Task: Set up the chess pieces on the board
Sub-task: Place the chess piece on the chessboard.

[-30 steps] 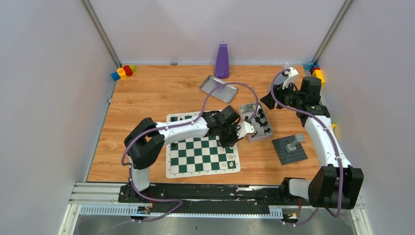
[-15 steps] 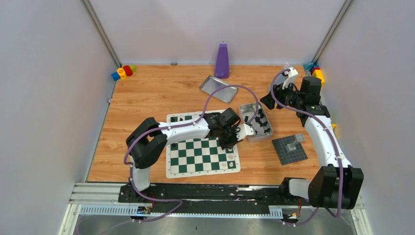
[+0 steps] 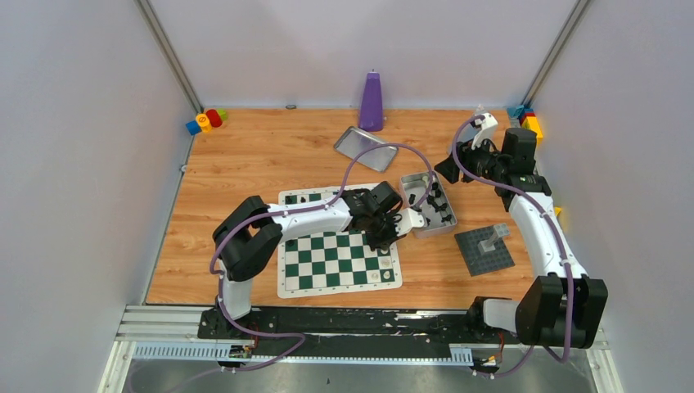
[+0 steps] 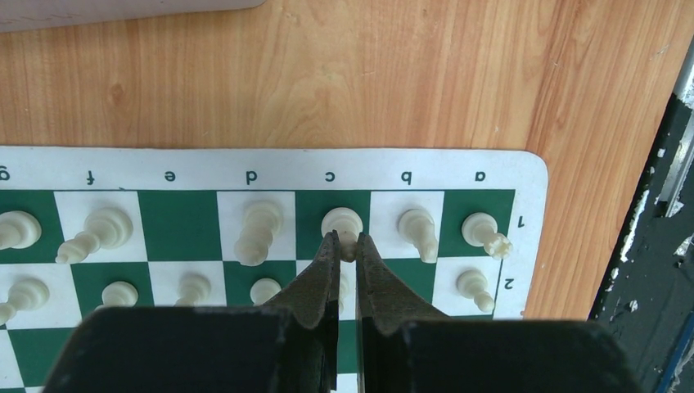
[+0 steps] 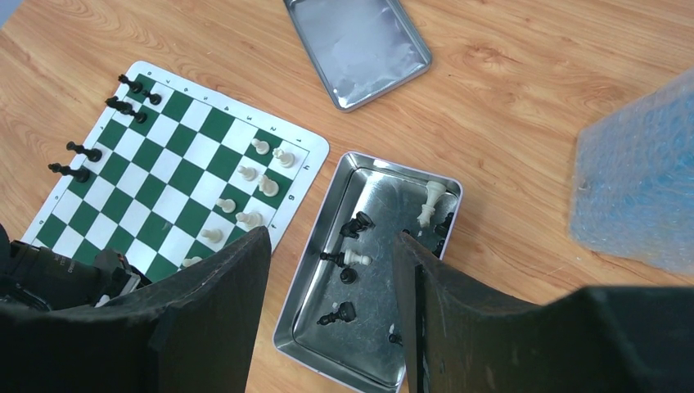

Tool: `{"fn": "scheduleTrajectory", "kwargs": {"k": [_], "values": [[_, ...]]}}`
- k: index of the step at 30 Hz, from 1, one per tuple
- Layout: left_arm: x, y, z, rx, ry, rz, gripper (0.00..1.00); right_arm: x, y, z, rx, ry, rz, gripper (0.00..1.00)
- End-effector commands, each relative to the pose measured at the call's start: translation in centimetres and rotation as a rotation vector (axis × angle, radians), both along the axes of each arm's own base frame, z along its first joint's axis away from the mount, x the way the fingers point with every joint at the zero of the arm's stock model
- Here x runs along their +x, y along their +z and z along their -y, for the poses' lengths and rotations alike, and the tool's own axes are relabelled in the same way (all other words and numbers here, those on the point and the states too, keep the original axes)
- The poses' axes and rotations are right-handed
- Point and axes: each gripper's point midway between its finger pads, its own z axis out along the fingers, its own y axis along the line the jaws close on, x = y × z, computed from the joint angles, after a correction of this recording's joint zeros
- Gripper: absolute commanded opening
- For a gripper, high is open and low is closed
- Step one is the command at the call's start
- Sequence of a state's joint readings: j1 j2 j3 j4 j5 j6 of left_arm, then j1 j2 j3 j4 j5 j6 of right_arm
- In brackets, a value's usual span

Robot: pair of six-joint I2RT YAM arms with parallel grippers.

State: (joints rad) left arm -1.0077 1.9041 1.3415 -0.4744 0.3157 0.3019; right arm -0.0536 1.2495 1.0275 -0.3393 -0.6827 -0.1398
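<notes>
Standing on c1, a cream piece is nipped by the left pincer.

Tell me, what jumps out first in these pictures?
The green-and-white board in the middle, where the left hand pinches a cream piece on square c1. Just right of it, an open metal tin holds loose black and cream pieces, with the right hand hanging open up beside it.

Purple tapered bottle and flat silver metal tray, 12 o'clock; dark grey studded baseplate, 4 o'clock; coloured toy blocks, 10 o'clock.
</notes>
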Motion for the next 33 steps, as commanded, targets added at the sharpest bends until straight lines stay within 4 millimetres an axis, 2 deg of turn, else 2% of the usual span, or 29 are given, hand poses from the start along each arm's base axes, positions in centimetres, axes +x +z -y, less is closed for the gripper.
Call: {"fn": "scheduleTrajectory", "kwargs": {"k": [1, 8, 12, 16, 22, 27, 31, 33], "values": [[-0.2, -0.1, 0.6, -0.017, -0.035, 0.008, 0.1, 0.1, 0.0, -0.3, 0.002, 0.024, 0.018, 0.57], [-0.3, -0.4, 0.7, -0.01, -0.035, -0.002, 0.13, 0.1, -0.1, -0.3, 0.003, 0.024, 0.015, 0.57], [0.0, -0.2, 0.7, -0.008, -0.024, 0.01, 0.19, 0.1, -0.1, -0.3, 0.002, 0.025, 0.014, 0.57], [0.7, 0.8, 0.9, -0.02, -0.008, 0.042, 0.26, 0.2, -0.2, -0.3, 0.001, 0.024, 0.013, 0.57], [1.7, 3.3, 1.0, -0.059, 0.018, 0.085, 0.38, 0.3, -0.6, -0.2, 0.0, 0.022, 0.0, 0.57], [2.5, 6.2, 0.8, -0.112, 0.041, 0.119, 0.44, 0.5, -1.3, -0.1, -0.015, 0.006, -0.021, 0.57], [3.3, 8.8, 0.3, -0.161, 0.067, 0.141, 0.51, 1.3, -2.7, -0.1, -0.07, -0.033, -0.049, 0.56], [3.7, 10.1, -0.1, -0.185, 0.081, 0.154, 0.55, 1.6, -3.7, -1.0, -0.11, -0.021, -0.065, 0.55]]}}
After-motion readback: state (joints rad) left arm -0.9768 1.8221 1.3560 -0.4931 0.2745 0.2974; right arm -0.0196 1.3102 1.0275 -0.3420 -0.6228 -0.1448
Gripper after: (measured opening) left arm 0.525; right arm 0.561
